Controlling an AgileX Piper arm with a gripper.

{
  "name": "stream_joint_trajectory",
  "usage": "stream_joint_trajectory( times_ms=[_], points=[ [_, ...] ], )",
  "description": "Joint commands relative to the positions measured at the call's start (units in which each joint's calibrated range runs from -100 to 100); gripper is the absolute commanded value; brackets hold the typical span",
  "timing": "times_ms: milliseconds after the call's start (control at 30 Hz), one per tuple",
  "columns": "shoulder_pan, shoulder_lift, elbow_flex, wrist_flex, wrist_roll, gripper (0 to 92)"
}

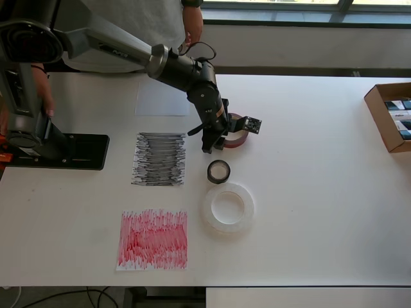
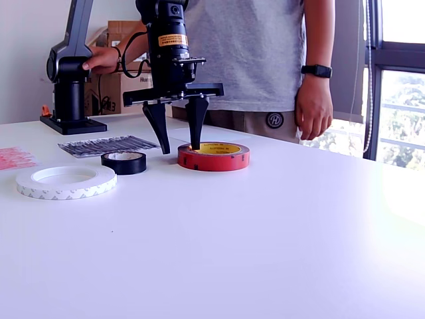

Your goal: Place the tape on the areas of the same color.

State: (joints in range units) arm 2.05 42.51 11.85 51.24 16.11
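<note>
The dark-red tape roll lies flat on the white table, right of the black scribbled sheet. My gripper is open and points down. One finger stands in the roll's yellowish core and the other outside its wall, with a gap left. The small black roll and the large translucent white roll lie flat beside it, off the sheets. The red scribbled sheet and the plain white sheet are bare.
The arm's black base stands at the overhead view's left. A person stands at the table's far edge, one hand on the arm's base column. An open cardboard box sits at the overhead view's right edge.
</note>
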Motion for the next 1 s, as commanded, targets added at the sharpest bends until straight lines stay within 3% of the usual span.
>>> stream_joint_trajectory(
  times_ms=[0,567,667,867,967],
  points=[
    [0.3,0.2,0.1,0.2,-0.2,52.8],
    [0.3,2.0,0.1,0.6,-0.3,52.2],
    [0.3,1.8,0.1,0.7,-0.4,41.8],
    [0.2,0.6,0.0,0.8,-1.1,0.0],
    [0.2,-1.7,0.2,0.8,-3.0,2.2]
  ],
)
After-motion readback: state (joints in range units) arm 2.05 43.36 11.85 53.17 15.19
